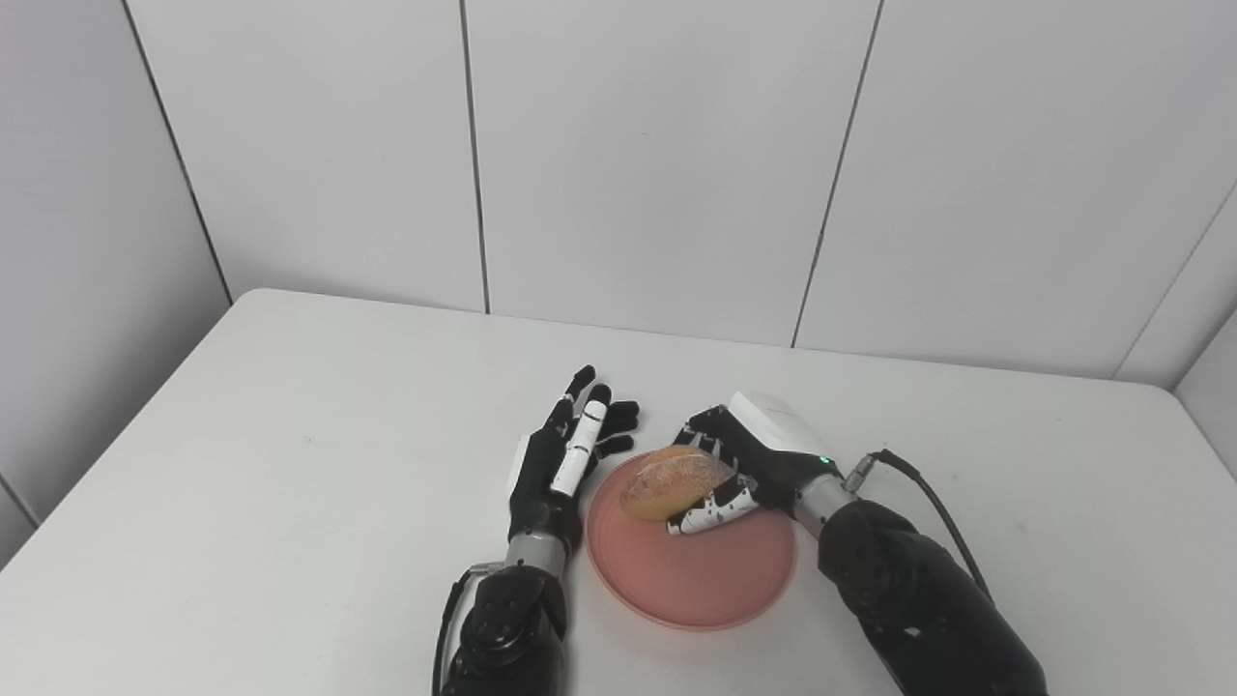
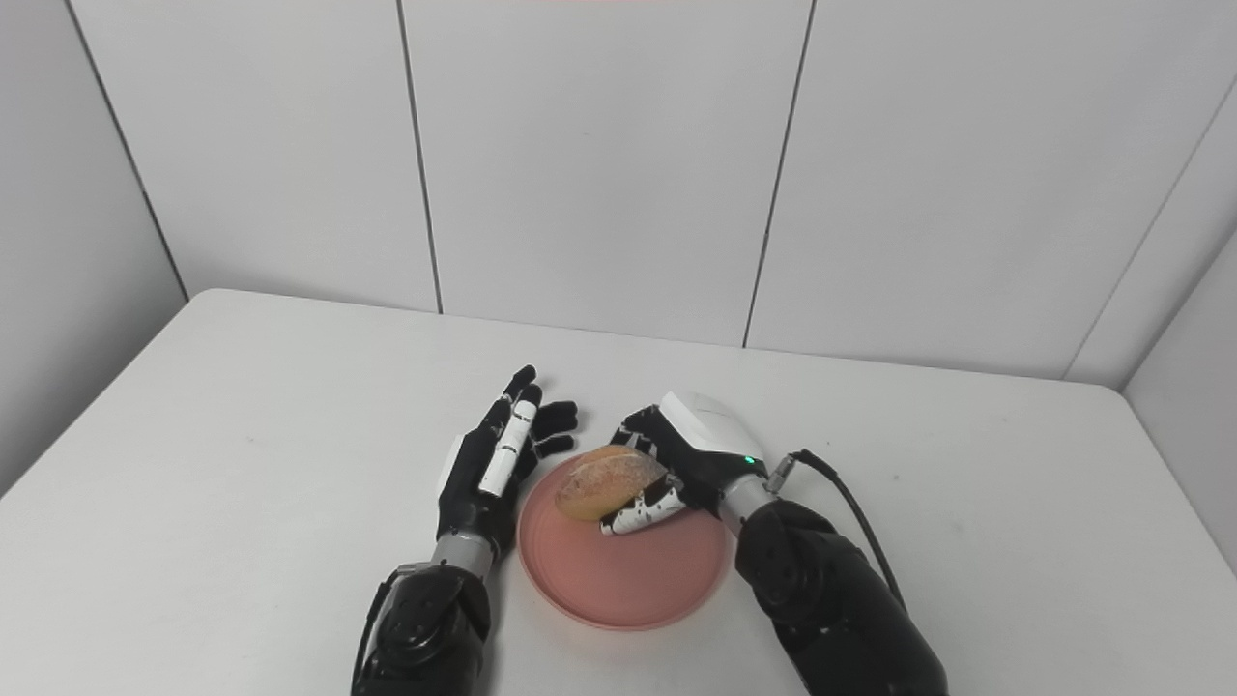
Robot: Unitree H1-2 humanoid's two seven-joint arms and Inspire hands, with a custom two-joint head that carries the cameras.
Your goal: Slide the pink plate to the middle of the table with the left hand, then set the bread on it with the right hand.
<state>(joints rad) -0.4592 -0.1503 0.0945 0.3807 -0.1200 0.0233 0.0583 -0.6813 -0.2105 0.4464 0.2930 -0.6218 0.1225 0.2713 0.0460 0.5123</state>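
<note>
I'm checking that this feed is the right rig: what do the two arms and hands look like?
Both forearms are glossy black shells with silver wrist collars. The left hand is black with one white finger segment. The right hand is black with a white back cover, a small green light and white finger segments speckled black. A black cable loops from the right wrist along the forearm.

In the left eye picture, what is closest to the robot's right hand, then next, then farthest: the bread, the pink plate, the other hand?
1. Bread: held in the right hand, over the plate's far side.
2. Pink plate: just under the right hand and the bread.
3. Left hand: open, fingers apart, at the plate's left rim.
</note>
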